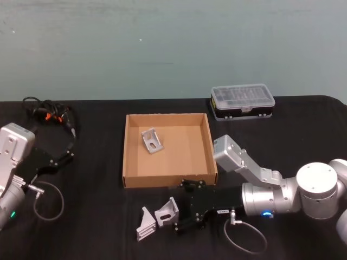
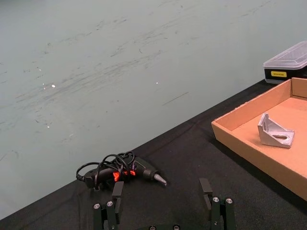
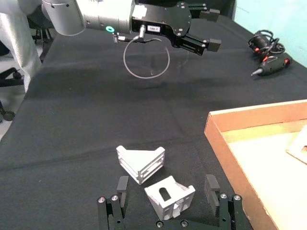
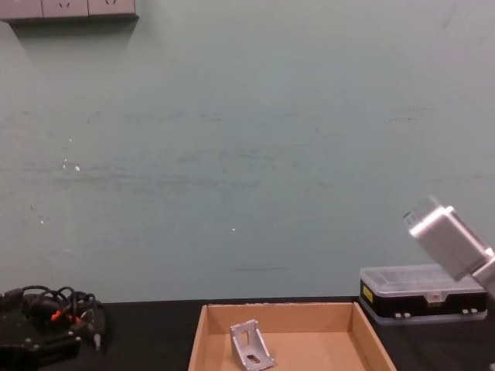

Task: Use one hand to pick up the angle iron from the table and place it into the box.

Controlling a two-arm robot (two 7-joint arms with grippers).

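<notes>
A silver angle iron lies on the black table between the fingers of my right gripper, which is open and low over the table. A second angle iron rests just beyond it. A third one stands inside the tan cardboard box. The left gripper hovers open at the table's left side, holding nothing.
A black plastic organiser case with a clear lid sits behind the box to the right. A black and orange tool with coiled cable lies at the back left.
</notes>
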